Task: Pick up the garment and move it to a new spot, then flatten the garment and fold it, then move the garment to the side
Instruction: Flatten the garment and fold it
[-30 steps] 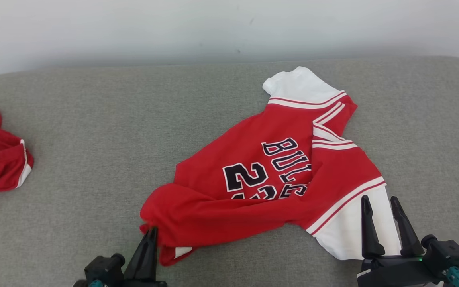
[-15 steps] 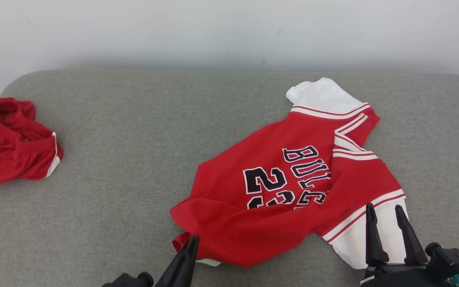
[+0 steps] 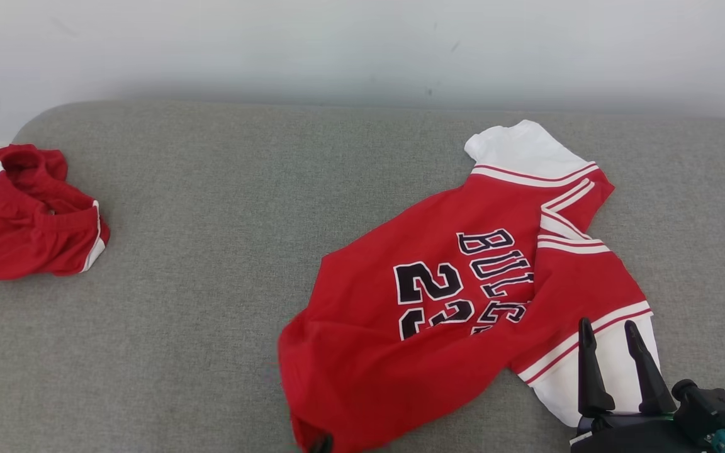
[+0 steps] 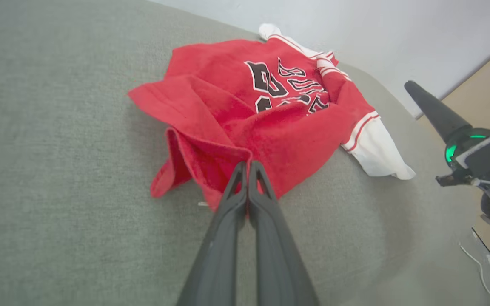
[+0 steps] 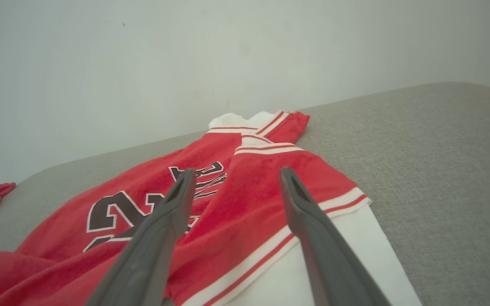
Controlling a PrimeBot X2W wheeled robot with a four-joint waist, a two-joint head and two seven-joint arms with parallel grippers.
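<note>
Head view: garment (image 3: 369,352) on grey fabric surface (image 3: 211,220), white wall (image 3: 337,44) behind.

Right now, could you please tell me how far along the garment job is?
Done: nothing finished; the jersey lies rumpled on the grey cushion. In hand: the left gripper is shut on its red hem, the right gripper open over the white sleeve. Left: flattening, folding, moving aside.

lt: bright, even | shad: faint, soft | blur: garment (image 3: 463,296) lwr hem smeared, head view | wrist views: edges bowed
</note>
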